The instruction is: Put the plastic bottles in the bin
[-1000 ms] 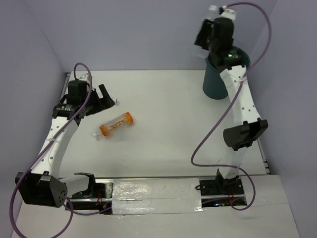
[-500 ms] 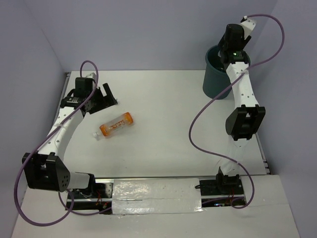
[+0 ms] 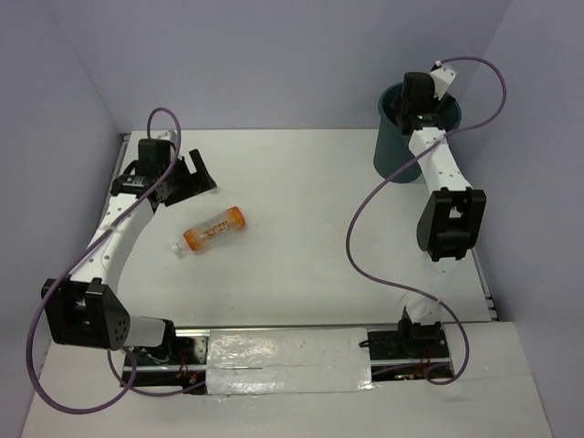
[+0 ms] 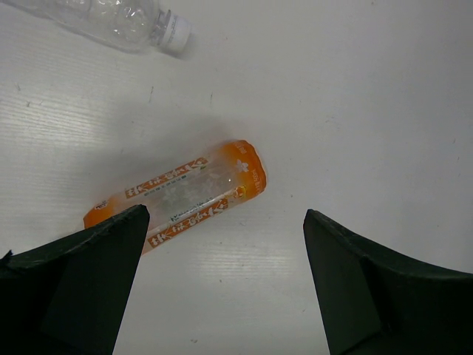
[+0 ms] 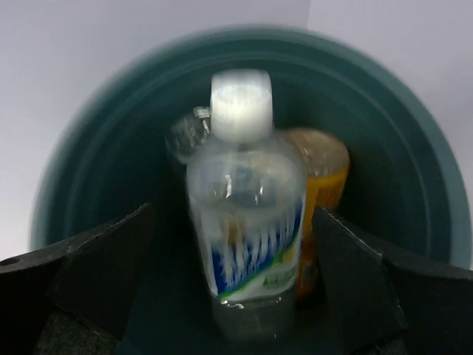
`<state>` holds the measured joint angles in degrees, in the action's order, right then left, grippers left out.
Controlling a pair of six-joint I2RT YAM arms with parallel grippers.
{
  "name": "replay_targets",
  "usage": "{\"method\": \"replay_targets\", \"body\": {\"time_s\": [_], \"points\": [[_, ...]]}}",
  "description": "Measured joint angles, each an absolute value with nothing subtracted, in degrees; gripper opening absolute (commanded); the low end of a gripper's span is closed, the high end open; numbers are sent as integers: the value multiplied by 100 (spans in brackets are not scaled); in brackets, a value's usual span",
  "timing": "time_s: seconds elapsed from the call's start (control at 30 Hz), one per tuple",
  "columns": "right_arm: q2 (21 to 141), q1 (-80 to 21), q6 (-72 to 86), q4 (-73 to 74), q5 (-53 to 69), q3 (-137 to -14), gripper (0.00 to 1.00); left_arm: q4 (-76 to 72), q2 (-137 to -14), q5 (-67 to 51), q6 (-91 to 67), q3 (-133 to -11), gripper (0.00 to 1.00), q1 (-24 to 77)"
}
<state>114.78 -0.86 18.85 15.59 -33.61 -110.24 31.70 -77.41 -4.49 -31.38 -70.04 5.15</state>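
Note:
My right gripper point(image 3: 408, 111) hangs over the dark teal bin point(image 3: 391, 153), its jaws open. Between them, clear of both fingers, a blurred clear bottle with a blue-white label point(image 5: 247, 222) stands cap up inside the bin point(image 5: 403, 148). An orange bottle point(image 5: 327, 171) lies behind it in the bin. On the table at the left lies another orange labelled bottle point(image 3: 213, 229). My left gripper point(image 3: 193, 175) is open just beyond it. In the left wrist view this orange bottle point(image 4: 185, 194) lies ahead of the left gripper point(image 4: 224, 216), partly behind its left finger. A clear unlabelled bottle point(image 4: 111, 18) lies farther off.
The bin stands at the table's far right corner against the purple back wall. Purple cables loop from both arms over the table. A taped strip point(image 3: 287, 360) runs along the near edge between the arm bases.
The right arm came down from high above the bin to its mouth and opened its jaws, letting the blue-white bottle go. The left arm shifted slightly to the right and toward the back.

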Motion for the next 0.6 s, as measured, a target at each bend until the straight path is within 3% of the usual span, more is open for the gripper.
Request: {"method": "replay_targets", "body": {"time_s": [0.17,0.43,0.6], "points": [[11203,-117,1756,1559,-3225,-10816,97,3177,-7745,-438,-3116,-7083,99,515],[10158,-329,1653,2014,-2624,-11705,97,3223,-7690,-429,-3013,-7330,99,515],[9231,-1374,1669,2233,-2198,-11651,97,3400,-7491,-235,-3017,-7397,100,515]]}}
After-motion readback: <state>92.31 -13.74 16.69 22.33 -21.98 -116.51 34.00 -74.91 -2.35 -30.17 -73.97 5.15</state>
